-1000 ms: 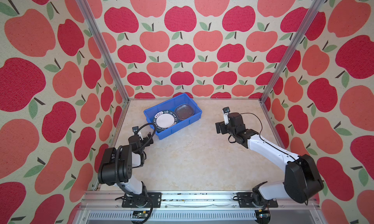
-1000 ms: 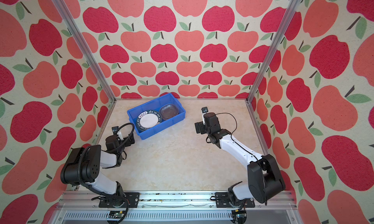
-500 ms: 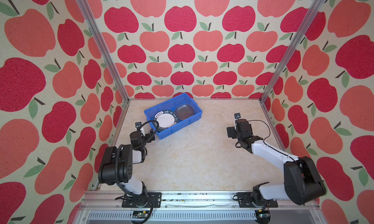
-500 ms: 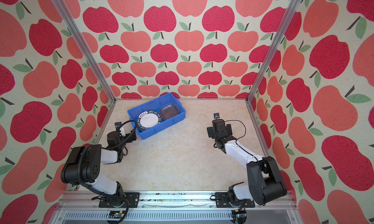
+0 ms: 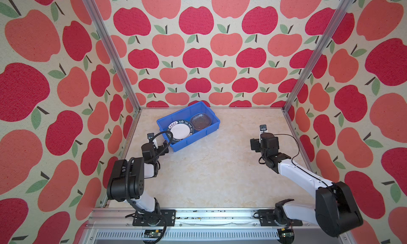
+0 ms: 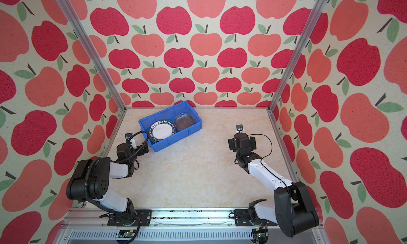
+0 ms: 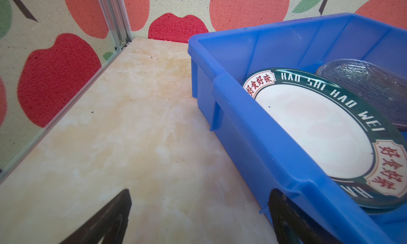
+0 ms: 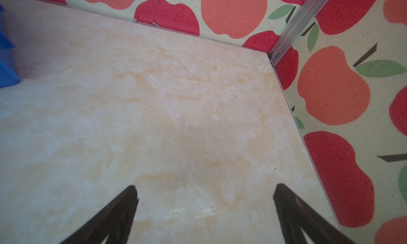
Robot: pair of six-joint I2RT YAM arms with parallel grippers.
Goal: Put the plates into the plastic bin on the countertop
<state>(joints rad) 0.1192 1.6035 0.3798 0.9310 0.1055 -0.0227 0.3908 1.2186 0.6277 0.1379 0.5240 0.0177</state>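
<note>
The blue plastic bin [image 5: 198, 137] sits at upper centre-left on the tabletop [image 5: 209, 170]. It holds a white lettered plate [image 5: 179, 131] beside a clear glass plate [image 5: 200, 121]. The left end effector [image 7: 198, 218], jaws apart, is at the bin's near corner. The right end effector [image 8: 204, 214], jaws apart and empty, is over bare tabletop.

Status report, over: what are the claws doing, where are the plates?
Left gripper open, empty, beside the blue bin. Right gripper open, empty, over bare countertop. White lettered plates and glass plate in bin. Nothing in the way.

Bright, even light throughout, with a soft glare streak on the countertop [image 8: 193, 212] and faint shadows.
</note>
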